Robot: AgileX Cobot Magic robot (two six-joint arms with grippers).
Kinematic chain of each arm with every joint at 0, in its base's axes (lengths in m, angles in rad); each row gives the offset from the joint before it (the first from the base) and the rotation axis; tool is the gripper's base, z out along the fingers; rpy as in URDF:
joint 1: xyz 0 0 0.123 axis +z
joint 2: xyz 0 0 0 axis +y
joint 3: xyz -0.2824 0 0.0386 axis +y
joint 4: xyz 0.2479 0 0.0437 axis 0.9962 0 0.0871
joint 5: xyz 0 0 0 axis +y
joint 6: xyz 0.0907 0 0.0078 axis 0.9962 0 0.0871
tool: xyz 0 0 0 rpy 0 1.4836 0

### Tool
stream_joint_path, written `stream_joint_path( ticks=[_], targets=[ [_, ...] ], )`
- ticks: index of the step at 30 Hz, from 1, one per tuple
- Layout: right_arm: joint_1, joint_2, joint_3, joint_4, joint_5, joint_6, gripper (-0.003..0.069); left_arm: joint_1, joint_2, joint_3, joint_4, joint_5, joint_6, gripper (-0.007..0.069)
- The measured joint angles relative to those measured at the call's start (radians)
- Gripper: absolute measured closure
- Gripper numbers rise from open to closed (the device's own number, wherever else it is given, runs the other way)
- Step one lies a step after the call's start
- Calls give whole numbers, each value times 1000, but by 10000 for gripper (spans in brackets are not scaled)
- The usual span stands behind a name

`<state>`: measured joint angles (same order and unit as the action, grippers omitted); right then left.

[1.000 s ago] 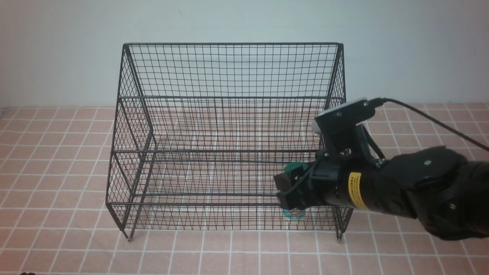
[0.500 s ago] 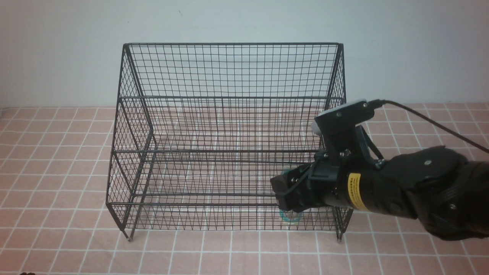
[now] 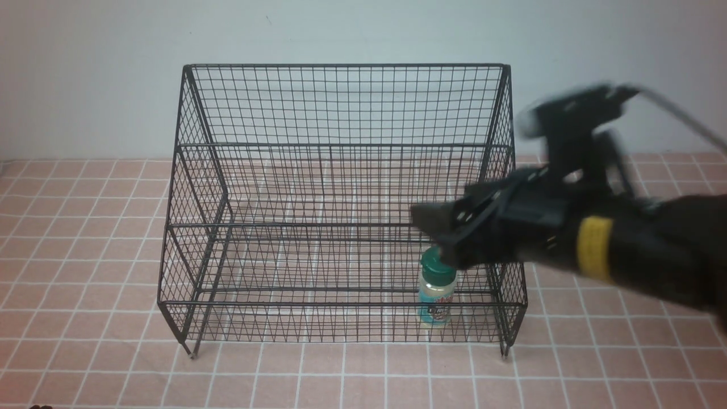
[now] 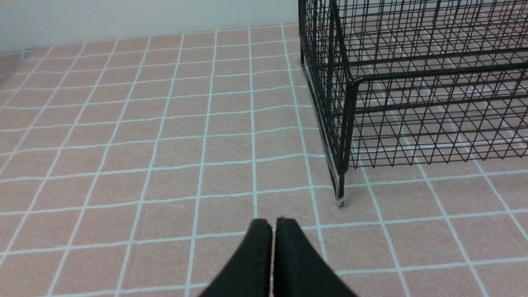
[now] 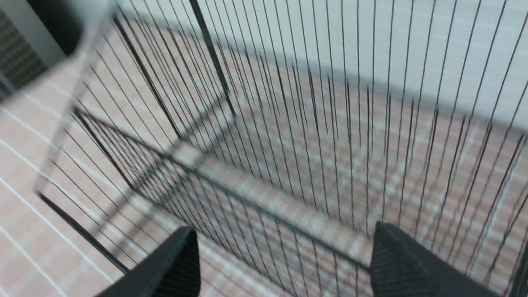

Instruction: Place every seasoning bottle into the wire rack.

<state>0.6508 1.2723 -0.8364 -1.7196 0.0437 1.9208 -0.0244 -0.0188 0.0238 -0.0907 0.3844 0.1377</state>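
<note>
Seasoning bottle (image 3: 438,289): 1, racked | wire rack (image 3: 341,225): 1 | right fingers (image 5: 406,258): apart | left fingers (image 4: 286,255): together

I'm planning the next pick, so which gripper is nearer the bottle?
Right. The right gripper is just above the bottle; the left gripper is far off to its left.

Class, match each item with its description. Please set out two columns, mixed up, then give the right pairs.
Things:
1. Bottle
2. Left gripper
3. Right gripper
4. Wire rack

Descriptions:
A. open, with nothing between its fingertips
B. black mesh, standing on the tiled-pattern surface
C. green-capped, in the rack's lower tier
D. closed, away from the bottle

Pairs: 1-C, 2-D, 3-A, 4-B
</note>
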Motion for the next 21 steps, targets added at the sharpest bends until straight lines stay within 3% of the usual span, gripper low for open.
stream_joint_path(
  ticks=[3,6,7,8,10,14,17,19,20,21],
  targets=[
    [0,-126,1,-10,-44,-1,242,0,0,0,0,0,0,631],
    [0,-252,1,-19,-84,-1,372,0,0,0,0,0,0,631],
    [0,-279,1,-21,-100,-2,421,0,0,0,0,0,0,631],
    [0,-349,1,-24,-133,-8,526,0,0,0,0,0,0,631],
    [0,-431,1,-26,-177,-8,620,0,0,0,0,0,0,631],
    [0,-555,1,-29,-206,-45,666,0,0,0,0,0,0,631],
    [0,-601,1,-29,-191,-191,671,0,0,0,0,0,0,631],
    [0,-635,1,-29,-134,-498,671,0,0,0,0,0,-2,631],
    [0,-637,1,-29,-120,-549,671,0,0,0,0,0,-2,631],
    [0,-642,1,-29,-81,-678,671,0,0,0,0,0,-2,631]
  ],
)
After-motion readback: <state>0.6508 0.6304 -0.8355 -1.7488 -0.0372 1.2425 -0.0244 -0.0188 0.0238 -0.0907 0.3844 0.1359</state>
